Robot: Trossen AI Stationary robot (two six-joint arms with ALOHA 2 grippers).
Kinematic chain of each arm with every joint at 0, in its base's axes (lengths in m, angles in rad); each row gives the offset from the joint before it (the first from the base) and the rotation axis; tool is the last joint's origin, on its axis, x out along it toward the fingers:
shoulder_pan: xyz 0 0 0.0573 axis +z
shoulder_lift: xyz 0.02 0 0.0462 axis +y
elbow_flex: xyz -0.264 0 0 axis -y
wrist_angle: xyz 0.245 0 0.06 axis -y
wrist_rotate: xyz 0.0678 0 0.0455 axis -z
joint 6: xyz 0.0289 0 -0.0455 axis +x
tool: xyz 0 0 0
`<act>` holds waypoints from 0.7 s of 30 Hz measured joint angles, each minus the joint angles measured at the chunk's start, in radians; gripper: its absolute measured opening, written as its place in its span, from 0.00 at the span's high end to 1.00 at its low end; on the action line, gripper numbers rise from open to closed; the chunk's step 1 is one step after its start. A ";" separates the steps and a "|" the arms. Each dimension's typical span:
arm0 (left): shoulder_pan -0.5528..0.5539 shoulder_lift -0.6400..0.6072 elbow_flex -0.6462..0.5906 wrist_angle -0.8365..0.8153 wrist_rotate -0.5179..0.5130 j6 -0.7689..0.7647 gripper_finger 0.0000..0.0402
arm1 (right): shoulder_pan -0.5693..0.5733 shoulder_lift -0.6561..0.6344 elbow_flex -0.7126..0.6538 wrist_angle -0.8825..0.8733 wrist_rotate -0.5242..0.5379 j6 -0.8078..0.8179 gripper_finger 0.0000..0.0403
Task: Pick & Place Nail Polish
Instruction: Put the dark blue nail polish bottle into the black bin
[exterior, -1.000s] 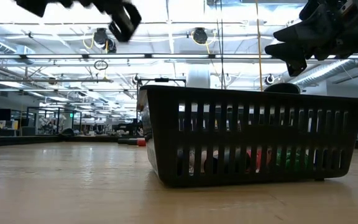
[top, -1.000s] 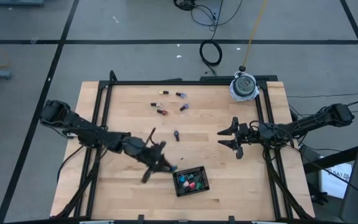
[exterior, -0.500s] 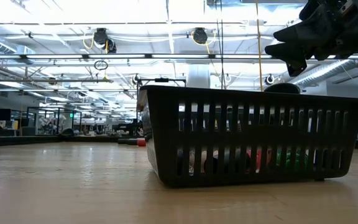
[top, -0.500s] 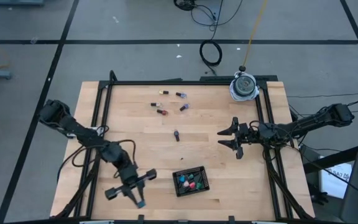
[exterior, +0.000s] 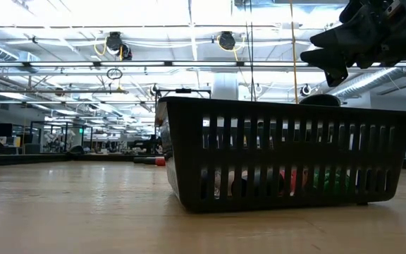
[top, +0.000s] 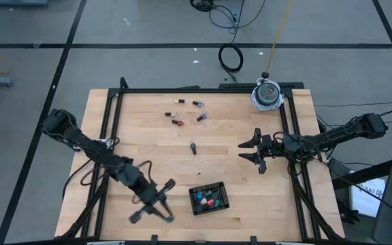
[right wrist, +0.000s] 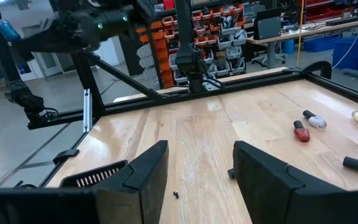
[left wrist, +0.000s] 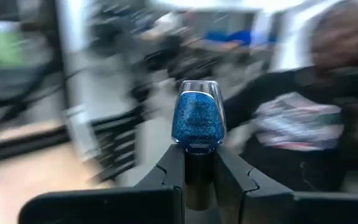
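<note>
Blue glitter bottle [left wrist: 199, 121] pinched by cap in left gripper [left wrist: 199, 177]; light, slick glass, prob fragile. Right gripper [right wrist: 194, 168] spread, empty, near worktop's right edge.

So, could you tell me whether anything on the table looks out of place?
Several nail polish bottles lie loose on their sides across the far half of the table, outside the black tray. The left gripper holds a blue bottle.
</note>
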 joint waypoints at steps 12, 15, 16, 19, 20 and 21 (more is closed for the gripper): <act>-0.084 0.041 0.212 -0.606 -1.156 0.128 0.91 | 0.000 0.000 0.000 -0.001 0.000 0.000 0.58; -0.096 0.041 0.212 -0.618 -1.352 0.156 0.91 | 0.000 0.000 0.000 -0.009 0.000 0.000 0.58; -0.097 0.041 0.212 -0.621 -1.403 0.160 0.91 | 0.000 0.000 0.000 -0.010 0.000 0.000 0.58; -0.107 0.041 0.212 -0.629 -1.541 0.153 0.91 | 0.000 0.000 0.000 -0.015 0.000 0.000 0.58; -0.111 0.041 0.212 -0.629 -1.591 0.152 0.91 | 0.000 0.000 0.000 -0.014 0.000 0.000 0.58; -0.113 0.041 0.212 -0.629 -1.634 0.152 0.91 | 0.000 0.000 0.000 -0.014 0.000 0.000 0.58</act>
